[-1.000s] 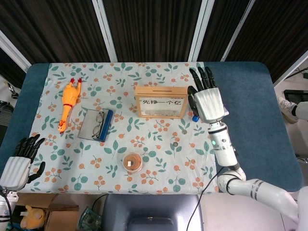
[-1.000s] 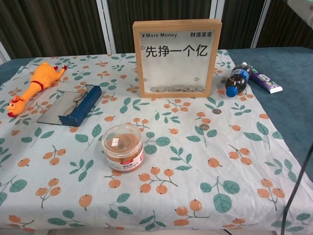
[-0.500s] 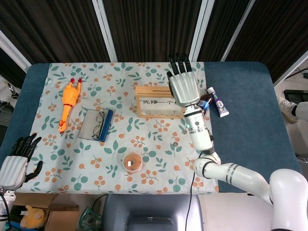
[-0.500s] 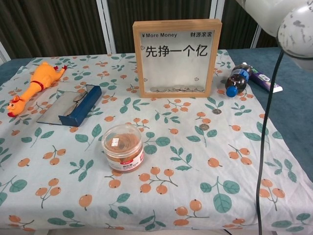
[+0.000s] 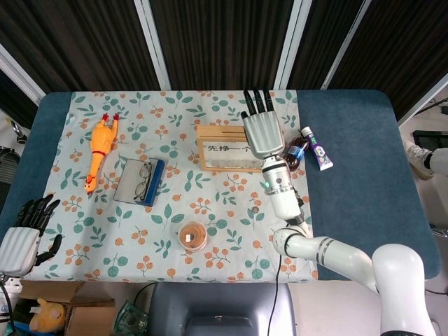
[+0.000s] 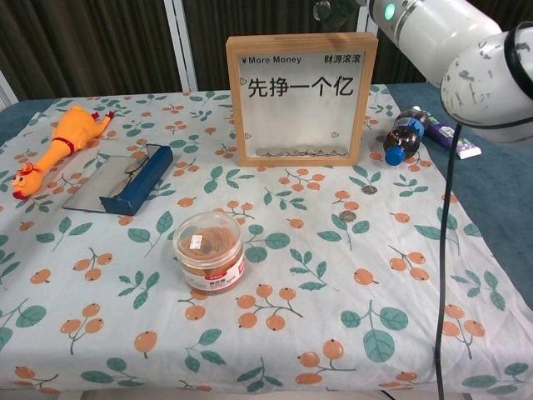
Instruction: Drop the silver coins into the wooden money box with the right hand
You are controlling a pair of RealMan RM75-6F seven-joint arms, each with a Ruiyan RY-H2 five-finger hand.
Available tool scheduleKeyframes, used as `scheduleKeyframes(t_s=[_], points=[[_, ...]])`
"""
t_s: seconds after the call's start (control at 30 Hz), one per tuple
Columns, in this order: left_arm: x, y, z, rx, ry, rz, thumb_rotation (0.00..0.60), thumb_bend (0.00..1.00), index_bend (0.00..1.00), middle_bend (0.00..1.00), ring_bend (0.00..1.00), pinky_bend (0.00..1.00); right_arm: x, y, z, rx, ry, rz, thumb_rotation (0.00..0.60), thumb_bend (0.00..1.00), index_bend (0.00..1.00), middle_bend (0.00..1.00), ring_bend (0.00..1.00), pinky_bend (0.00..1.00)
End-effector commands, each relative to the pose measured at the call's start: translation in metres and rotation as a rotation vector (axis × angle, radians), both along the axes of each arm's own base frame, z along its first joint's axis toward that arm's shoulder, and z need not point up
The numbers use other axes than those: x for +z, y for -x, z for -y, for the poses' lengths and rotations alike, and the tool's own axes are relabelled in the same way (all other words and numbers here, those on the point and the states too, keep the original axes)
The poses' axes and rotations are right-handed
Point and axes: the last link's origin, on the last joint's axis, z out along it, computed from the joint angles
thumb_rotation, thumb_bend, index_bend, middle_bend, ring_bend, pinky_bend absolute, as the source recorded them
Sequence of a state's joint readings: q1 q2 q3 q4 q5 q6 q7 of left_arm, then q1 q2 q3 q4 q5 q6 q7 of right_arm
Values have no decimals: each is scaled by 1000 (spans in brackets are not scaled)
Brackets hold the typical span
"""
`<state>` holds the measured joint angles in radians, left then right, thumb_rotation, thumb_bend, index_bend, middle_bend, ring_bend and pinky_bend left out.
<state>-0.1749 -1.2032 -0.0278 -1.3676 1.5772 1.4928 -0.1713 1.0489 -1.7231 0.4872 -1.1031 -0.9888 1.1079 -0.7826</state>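
The wooden money box point(image 5: 224, 148) point(image 6: 301, 98) stands upright mid-table, with several coins behind its glass. My right hand point(image 5: 262, 131) hovers over the box's right end, back upward, fingers stretched out toward the far edge. I see a coin held at its fingertips. The chest view shows its forearm point(image 6: 437, 37) and fingertips. Two silver coins point(image 6: 369, 189) point(image 6: 348, 216) lie on the cloth in front of the box's right corner. In the head view one coin point(image 5: 255, 208) shows beside the forearm. My left hand point(image 5: 24, 234) hangs off the table's near left corner, holding nothing.
A cola bottle point(image 5: 295, 150) point(image 6: 404, 133) and a toothpaste tube point(image 5: 318, 150) point(image 6: 450, 137) lie right of the box. A round lidded jar point(image 5: 192, 236) point(image 6: 210, 250) sits near the front. A glasses case point(image 5: 140, 180) and a rubber chicken point(image 5: 100, 150) lie at the left.
My right hand has swung left from over the cola bottle to above the box's right end, uncovering the bottle and tube. The two coins on the cloth have not moved.
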Motion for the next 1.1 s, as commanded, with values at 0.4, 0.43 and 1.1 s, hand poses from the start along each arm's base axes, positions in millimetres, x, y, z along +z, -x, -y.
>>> scheduleKeyframes(t_s=[0.4, 0.43, 1.1], points=[[2, 0, 0, -5, -3, 5, 600, 459, 0, 0, 0, 0, -10, -1, 4, -30, -26, 23, 600, 652, 732, 221, 30, 122], [2, 0, 1, -5, -3, 6, 600, 459, 0, 0, 0, 0, -11, -1, 4, -30, -25, 19, 600, 652, 732, 221, 30, 122], [4, -1, 1, -9, -11, 14, 600, 460, 0, 0, 0, 0, -19, 4, 5, -62, -46, -3, 600, 652, 650, 222, 30, 121]])
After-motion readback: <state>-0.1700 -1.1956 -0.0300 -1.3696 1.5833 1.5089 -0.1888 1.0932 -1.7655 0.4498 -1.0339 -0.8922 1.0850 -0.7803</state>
